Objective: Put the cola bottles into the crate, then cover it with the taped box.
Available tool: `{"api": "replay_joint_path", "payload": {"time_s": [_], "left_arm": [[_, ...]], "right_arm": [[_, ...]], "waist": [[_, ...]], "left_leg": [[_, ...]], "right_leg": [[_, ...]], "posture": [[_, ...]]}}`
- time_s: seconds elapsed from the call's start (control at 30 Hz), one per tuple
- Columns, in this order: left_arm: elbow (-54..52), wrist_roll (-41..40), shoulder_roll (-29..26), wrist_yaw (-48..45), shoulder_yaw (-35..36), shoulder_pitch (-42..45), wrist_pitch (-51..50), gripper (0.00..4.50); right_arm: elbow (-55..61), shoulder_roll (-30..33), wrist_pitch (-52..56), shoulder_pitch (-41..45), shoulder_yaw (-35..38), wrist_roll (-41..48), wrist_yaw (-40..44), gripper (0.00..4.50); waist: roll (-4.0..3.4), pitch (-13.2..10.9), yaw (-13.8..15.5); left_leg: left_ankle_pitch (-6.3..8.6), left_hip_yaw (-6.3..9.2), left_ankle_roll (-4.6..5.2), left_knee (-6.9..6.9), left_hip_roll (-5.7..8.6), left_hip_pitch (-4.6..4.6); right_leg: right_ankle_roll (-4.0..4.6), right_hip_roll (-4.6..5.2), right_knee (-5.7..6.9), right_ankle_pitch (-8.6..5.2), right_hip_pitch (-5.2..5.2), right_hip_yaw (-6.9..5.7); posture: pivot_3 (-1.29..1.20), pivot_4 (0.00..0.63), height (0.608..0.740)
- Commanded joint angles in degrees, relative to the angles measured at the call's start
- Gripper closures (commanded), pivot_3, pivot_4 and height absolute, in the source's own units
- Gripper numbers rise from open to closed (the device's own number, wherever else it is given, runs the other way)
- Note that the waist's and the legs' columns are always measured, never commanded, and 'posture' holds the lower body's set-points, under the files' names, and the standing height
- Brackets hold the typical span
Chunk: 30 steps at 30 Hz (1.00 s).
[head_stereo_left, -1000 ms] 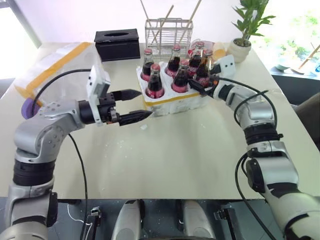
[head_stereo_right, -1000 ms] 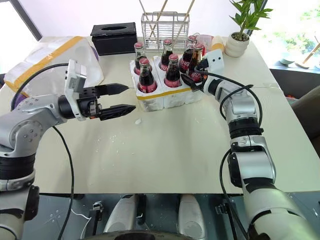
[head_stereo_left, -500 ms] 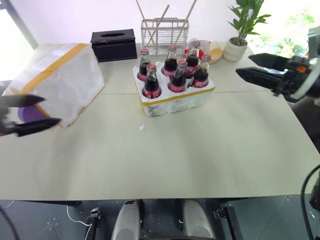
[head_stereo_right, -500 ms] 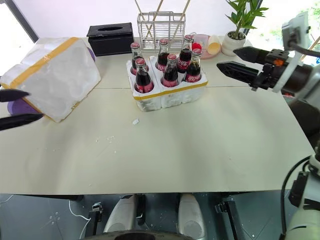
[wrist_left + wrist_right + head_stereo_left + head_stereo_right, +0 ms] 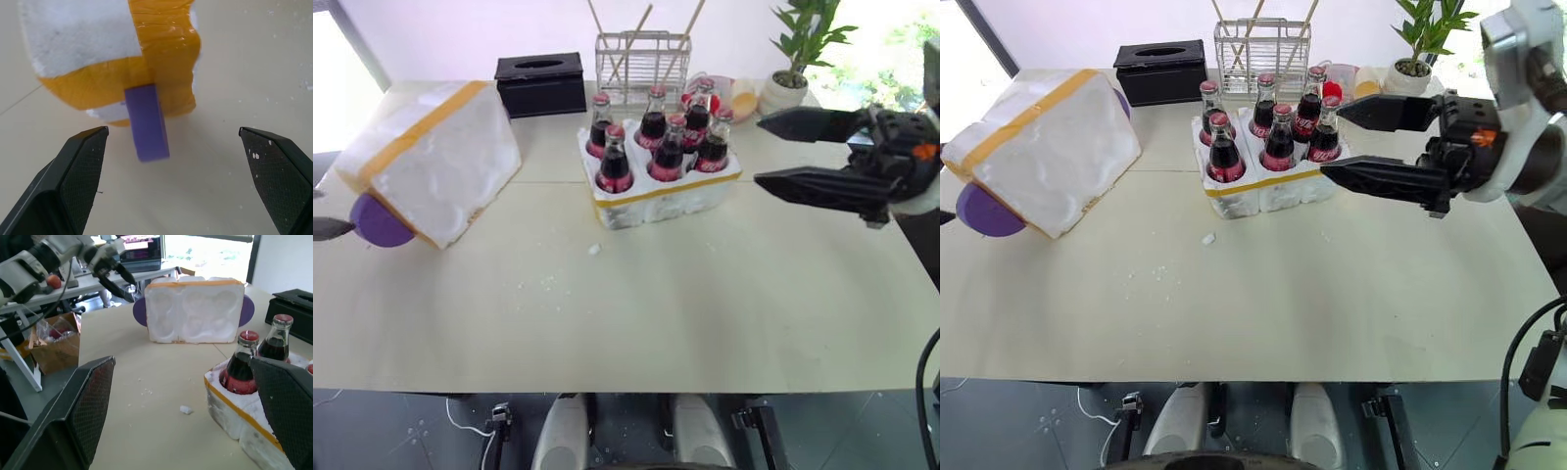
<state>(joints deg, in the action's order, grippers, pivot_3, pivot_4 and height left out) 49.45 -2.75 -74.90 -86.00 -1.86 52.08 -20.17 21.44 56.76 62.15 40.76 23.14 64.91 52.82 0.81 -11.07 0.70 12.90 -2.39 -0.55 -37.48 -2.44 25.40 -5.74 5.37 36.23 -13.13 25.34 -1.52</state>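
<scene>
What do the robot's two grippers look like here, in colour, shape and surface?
The right gripper has two long black fingers tapering to points, on a black block with an orange mark and a grey-white housing. The left gripper has matching black fingers with fine cross-hatched inner pads.

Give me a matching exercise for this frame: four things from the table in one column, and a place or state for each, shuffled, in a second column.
Things:
1. cola bottles
2. taped box
3. black tissue box
4. right gripper

Places or states:
A. lying tilted at the table's left side, a purple disc at its lower end
B. open, holding nothing, just right of the crate
C. all six standing in the crate's holes
D. at the far edge of the table, left of the wire rack

Pairs: 1-C, 2-A, 3-D, 4-B
</scene>
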Motion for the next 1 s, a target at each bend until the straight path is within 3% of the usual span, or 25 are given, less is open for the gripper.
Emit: {"api": "replay_joint_path", "payload": {"time_s": [0.03,0.17,0.4,0.5,0.7,0.73,0.9,1.0], "left_arm": [[11.27,10.01,2.79,2.01,-6.98,12.40,2.56,0.00],[19.73,16.08,7.36,4.36,-11.61,20.38,4.31,0.00],[25.28,19.81,11.69,9.57,-12.01,23.69,7.12,0.00],[26.12,20.34,12.61,9.83,-11.48,23.92,7.01,0.88],[26.19,21.14,13.09,7.20,-11.65,24.04,7.06,3.95],[26.11,21.26,13.00,6.82,-11.66,24.06,7.06,4.16],[25.21,20.93,12.14,10.48,-10.42,23.54,10.23,4.18],[23.10,17.50,13.03,18.24,-6.26,23.00,17.40,4.18]], "right_arm": [[3.11,0.72,-1.25,-1.56,2.82,2.02,-2.36,0.04],[5.16,1.06,-1.27,-4.32,5.72,4.36,-6.35,0.04],[9.58,1.97,-1.41,-9.74,10.65,9.77,-13.08,0.04],[10.17,2.33,-2.22,-11.13,11.39,11.00,-15.51,0.00],[10.21,2.44,-4.10,-11.91,9.95,11.32,-17.75,0.00],[10.20,2.39,-4.39,-12.00,9.58,11.15,-17.84,0.00],[8.94,3.65,-3.56,-14.40,8.70,11.79,-16.61,0.00],[10.09,5.34,-5.57,-19.19,9.06,5.95,-13.72,0.00]], "waist": [[0.20,-0.01,0.06],[0.31,-0.06,-0.14],[0.36,-0.08,-0.02],[0.36,-0.08,-0.06],[0.36,-0.08,-0.04],[0.36,-0.08,-0.04],[0.37,-0.08,0.01],[0.45,-0.06,0.10]], "left_leg": [[0.00,0.01,0.00,-0.03,-0.03,0.00],[0.02,-0.04,0.01,-0.24,-0.11,0.03],[0.03,-0.03,0.02,-0.30,-0.24,0.06],[0.03,-0.03,0.02,-0.36,-0.24,0.08],[0.04,-0.03,0.03,-0.44,-0.26,0.08],[0.04,-0.03,0.03,-0.45,-0.26,0.08],[0.04,-0.03,0.03,-0.45,-0.26,0.08],[0.04,-0.02,0.03,-0.47,-0.26,0.10]], "right_leg": [[-0.01,-0.02,0.01,0.01,-0.02,0.00],[-0.03,-0.02,-0.04,0.01,-0.06,0.07],[-0.01,-0.06,-0.03,0.00,-0.04,0.06],[-0.02,-0.06,-0.03,0.01,-0.05,0.06],[0.03,-0.07,-0.02,0.03,-0.07,0.06],[0.03,-0.07,-0.02,0.03,-0.08,0.06],[0.02,-0.07,-0.02,0.03,-0.08,0.06],[0.02,-0.07,-0.01,0.03,-0.09,0.06]], "posture": [[0.00,0.150,0.740],[0.00,0.150,0.740],[0.00,0.150,0.740],[0.00,0.150,0.740],[0.00,0.150,0.740],[0.00,0.150,0.740],[0.00,0.150,0.740],[0.00,0.150,0.740]]}}
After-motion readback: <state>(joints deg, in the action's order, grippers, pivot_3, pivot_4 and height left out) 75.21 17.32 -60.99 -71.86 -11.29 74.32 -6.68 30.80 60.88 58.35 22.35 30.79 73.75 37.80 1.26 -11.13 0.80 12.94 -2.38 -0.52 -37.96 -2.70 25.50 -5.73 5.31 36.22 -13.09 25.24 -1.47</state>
